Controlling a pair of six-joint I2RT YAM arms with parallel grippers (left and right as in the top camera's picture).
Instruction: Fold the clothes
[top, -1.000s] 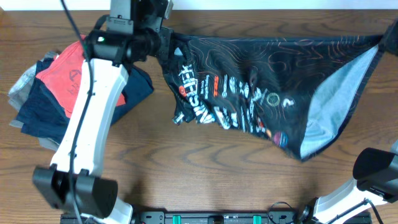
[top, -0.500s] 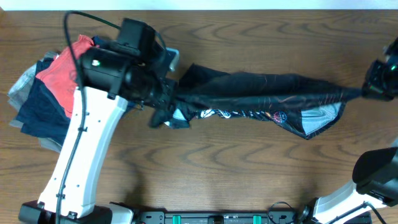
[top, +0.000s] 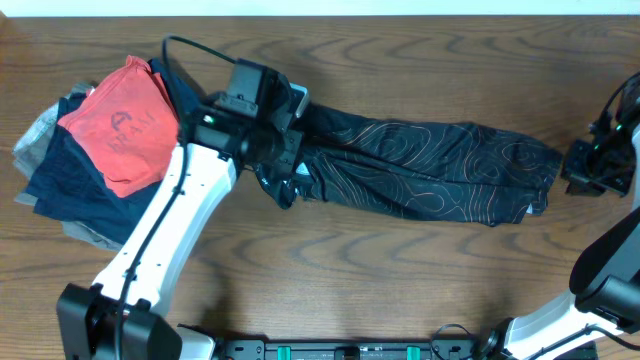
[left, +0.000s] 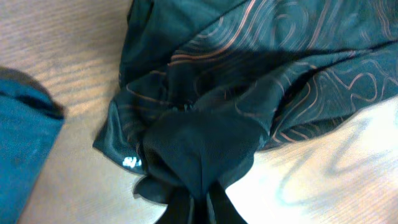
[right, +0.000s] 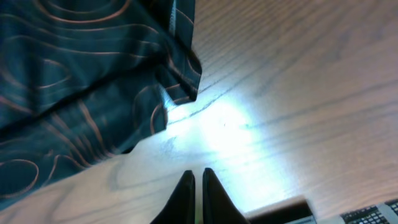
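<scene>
Brown wood-grain counter (top: 400, 270), grain running left to right, filling nearly all of the overhead view. Along the far edge, a thin pale strip (top: 420, 6); wall or floor, cannot tell. At the near edge, a black rail (top: 330, 351) with small green parts. In the right wrist view, a bright glare (right: 227, 127) on the wood; soft shadows elsewhere.

Bunched black jersey (left: 261, 74) in the closed left pincer (left: 200, 198), blue garment (left: 22, 149) at left edge
</scene>
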